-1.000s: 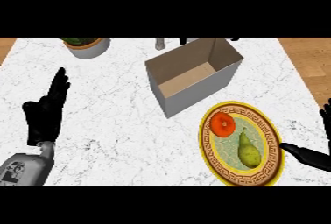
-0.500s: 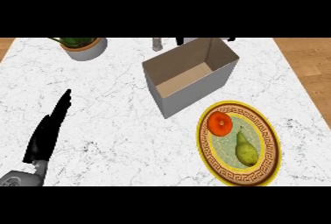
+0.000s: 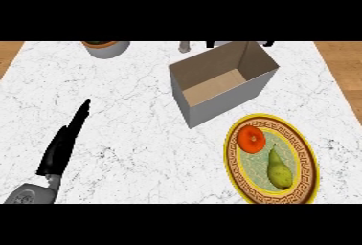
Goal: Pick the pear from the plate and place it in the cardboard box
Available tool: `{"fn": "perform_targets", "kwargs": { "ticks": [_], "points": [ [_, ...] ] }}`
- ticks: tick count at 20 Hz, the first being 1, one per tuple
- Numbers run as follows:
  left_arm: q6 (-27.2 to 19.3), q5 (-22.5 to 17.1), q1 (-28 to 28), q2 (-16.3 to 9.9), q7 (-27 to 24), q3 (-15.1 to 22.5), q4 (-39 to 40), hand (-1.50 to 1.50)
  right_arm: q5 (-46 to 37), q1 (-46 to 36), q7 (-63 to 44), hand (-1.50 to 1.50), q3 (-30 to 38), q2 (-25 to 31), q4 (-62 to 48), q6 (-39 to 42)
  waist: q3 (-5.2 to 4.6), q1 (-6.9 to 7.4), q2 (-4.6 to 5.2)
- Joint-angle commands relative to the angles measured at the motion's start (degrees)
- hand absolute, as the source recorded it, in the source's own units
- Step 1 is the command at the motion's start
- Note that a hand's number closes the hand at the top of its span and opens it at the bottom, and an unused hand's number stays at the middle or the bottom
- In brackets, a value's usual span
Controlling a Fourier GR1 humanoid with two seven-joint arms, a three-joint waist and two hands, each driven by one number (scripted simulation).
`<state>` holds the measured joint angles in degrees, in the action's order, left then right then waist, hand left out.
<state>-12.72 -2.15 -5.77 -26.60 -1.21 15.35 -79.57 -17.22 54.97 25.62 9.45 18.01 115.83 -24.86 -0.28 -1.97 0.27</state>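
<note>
White marble desk (image 3: 141,129), left hand (image 3: 65,143) flat, fingers straight, holding nothing, pear (image 3: 278,168) far off to its right on the plate (image 3: 305,152); I'd grab it from above, dodging the tomato (image 3: 252,138).

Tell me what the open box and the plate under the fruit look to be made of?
The box looks like cardboard: matte, tan inside, thin flat walls, greyish outside. The plate looks like glazed ceramic, judging by its smooth yellow rim and painted dark red key-pattern band, though painted plastic cannot be ruled out.
</note>
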Motion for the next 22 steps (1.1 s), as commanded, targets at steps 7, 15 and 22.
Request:
{"fn": "perform_targets", "kwargs": {
  "ticks": [7, 15, 22],
  "points": [
    [2.7, 0.69, -4.82, 1.4, 0.4, 0.08, 2.95, 0.0, -26.16, 8.22, -31.9, -1.5, -12.22, -2.3, 21.73, 6.97, 0.06, 3.04, 0.7],
    [2.72, 2.72, -3.64, 2.87, -2.3, 0.79, 4.66, 0.0, -34.49, -2.74, -53.11, -1.5, -14.74, -0.17, 22.67, 15.39, 0.08, 3.89, 0.53],
    [2.44, 3.72, -1.65, 2.64, -1.38, -0.82, 2.33, 0.0, -38.28, -22.89, -69.23, -1.5, -21.91, -1.46, 14.47, 25.44, 0.22, 3.31, -0.01]
  ]
}}
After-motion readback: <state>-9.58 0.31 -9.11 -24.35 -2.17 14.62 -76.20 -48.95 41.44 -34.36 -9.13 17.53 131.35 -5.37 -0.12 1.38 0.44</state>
